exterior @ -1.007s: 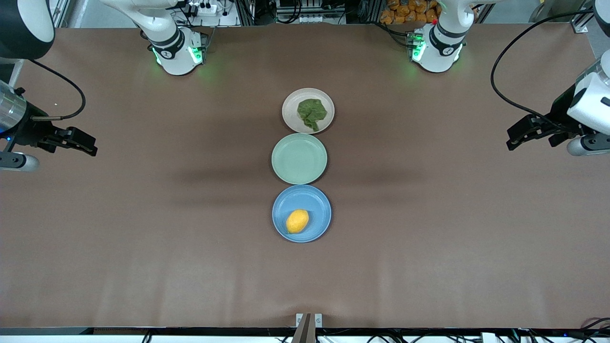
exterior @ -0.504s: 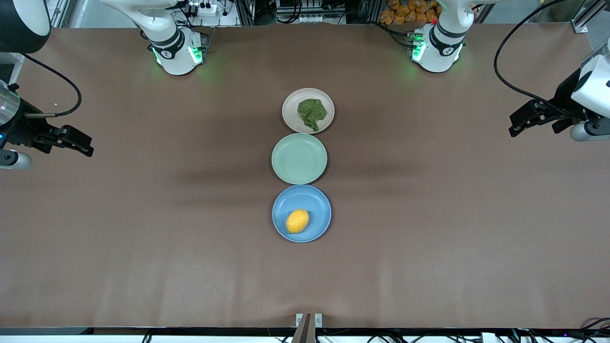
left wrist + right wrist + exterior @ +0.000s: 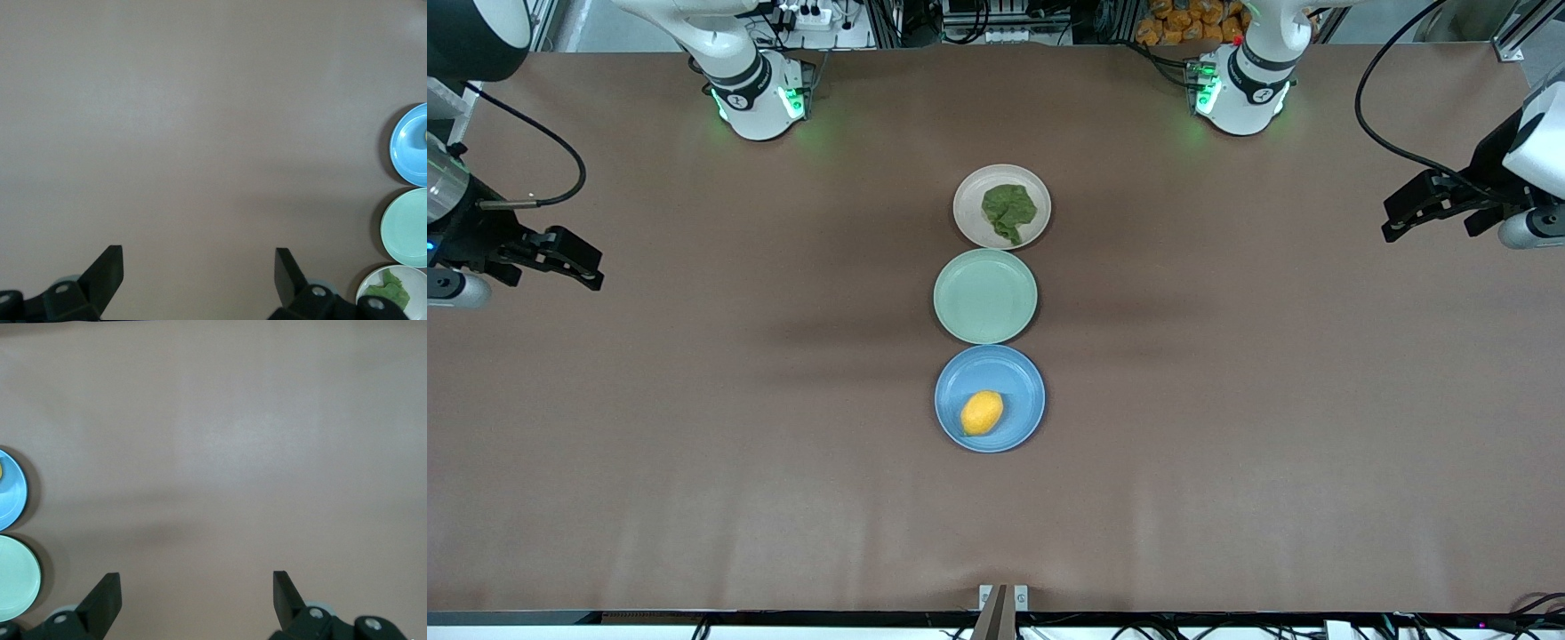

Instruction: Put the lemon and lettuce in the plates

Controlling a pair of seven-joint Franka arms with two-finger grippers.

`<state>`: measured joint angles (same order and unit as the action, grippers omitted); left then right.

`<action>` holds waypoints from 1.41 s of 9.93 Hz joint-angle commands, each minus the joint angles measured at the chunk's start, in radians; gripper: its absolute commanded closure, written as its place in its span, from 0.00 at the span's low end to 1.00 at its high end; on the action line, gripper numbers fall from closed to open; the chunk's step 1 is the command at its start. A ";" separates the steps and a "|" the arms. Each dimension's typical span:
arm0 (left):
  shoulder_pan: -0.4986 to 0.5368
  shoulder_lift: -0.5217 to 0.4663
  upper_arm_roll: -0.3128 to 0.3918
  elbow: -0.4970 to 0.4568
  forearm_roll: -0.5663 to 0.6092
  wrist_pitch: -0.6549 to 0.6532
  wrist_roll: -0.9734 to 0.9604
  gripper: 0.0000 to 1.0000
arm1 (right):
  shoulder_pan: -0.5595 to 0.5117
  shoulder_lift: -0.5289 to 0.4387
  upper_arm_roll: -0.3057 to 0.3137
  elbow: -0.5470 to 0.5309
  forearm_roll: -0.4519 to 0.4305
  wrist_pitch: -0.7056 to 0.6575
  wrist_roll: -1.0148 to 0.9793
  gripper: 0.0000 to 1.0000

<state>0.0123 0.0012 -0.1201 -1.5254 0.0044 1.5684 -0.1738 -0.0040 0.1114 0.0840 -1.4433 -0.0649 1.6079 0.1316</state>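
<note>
The lemon (image 3: 982,413) lies in the light blue plate (image 3: 1018,391), the plate nearest the front camera. The lettuce (image 3: 1009,210) lies in the pinkish-beige plate (image 3: 969,213), the plate farthest from it. My left gripper (image 3: 1394,220) is open and empty over bare table at the left arm's end. My right gripper (image 3: 592,269) is open and empty over bare table at the right arm's end. The left wrist view shows its gripper (image 3: 198,267) with jaws wide apart, the blue plate (image 3: 408,150) and the lettuce (image 3: 390,291). The right wrist view shows its gripper (image 3: 197,587) open and the blue plate (image 3: 12,495).
A pale green plate (image 3: 985,296) with nothing in it stands between the two other plates, touching both. It also shows in the left wrist view (image 3: 407,228) and the right wrist view (image 3: 17,579). A brown cloth covers the table.
My left gripper has drawn back toward the robots' side of the table at its own end. My right gripper has shifted only slightly. The lemon, lettuce and plates have not moved.
</note>
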 commanded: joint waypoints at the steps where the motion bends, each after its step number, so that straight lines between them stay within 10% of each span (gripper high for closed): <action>1: 0.000 0.002 0.004 0.013 -0.018 -0.019 0.028 0.00 | -0.004 0.005 0.002 0.056 -0.013 -0.075 -0.001 0.00; 14: 0.002 0.003 0.004 0.011 -0.015 -0.019 0.033 0.00 | -0.005 -0.081 0.002 -0.043 -0.013 -0.066 0.006 0.00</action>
<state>0.0123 0.0032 -0.1198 -1.5255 0.0044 1.5682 -0.1725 -0.0045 0.0934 0.0813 -1.4055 -0.0665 1.5149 0.1318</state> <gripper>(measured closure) 0.000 0.000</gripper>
